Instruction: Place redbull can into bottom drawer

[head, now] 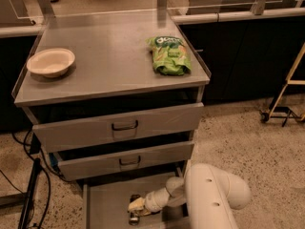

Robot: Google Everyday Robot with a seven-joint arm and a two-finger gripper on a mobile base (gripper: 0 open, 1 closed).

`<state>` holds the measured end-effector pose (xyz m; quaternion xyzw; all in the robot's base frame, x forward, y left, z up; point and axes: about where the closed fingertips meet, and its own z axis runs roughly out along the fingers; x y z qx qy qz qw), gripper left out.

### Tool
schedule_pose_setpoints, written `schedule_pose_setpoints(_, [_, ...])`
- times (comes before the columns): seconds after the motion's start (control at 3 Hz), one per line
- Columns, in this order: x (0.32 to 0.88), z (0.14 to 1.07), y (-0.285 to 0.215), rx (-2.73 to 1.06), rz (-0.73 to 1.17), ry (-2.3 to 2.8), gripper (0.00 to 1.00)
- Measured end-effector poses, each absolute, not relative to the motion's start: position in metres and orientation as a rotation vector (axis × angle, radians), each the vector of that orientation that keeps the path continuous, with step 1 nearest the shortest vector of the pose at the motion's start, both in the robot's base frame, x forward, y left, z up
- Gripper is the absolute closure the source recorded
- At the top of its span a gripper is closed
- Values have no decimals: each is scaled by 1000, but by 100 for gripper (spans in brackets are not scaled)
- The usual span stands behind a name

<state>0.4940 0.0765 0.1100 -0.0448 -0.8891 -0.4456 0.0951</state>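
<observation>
Redbull can (134, 215) sits low inside the bottom drawer (107, 204), near the middle of the floor and towards the front edge; only a small dark, shiny part of it shows, so upright or lying cannot be told. Bottom drawer is pulled out, its grey floor in view.

Gripper (136, 205) is down in the same drawer, directly over the can and at least touching it as seen from this camera. Grip state: cannot tell, since the pale tip hides the contact. White arm (209, 194) enters from the lower right, with its thick link beside the drawer's right side.

Above are the middle drawer (126, 160) and top drawer (119, 125), each with a dark handle and each standing partly out, the top one further.

On the cabinet top (109, 56) are a pale bowl (51, 62) at the left edge and a green snack bag (169, 55) at the right, well apart.

Floor: dark cables (19, 175) left of the cabinet and a wheeled yellow frame (286, 94) at far right.
</observation>
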Motion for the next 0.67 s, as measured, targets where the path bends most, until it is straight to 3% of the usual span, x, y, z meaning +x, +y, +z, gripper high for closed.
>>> schedule_pose_setpoints(0.33, [494,110,77,-133,-1321,-2636,12])
schedule_pose_setpoints(0.67, [494,110,77,-133,-1321,-2635,0])
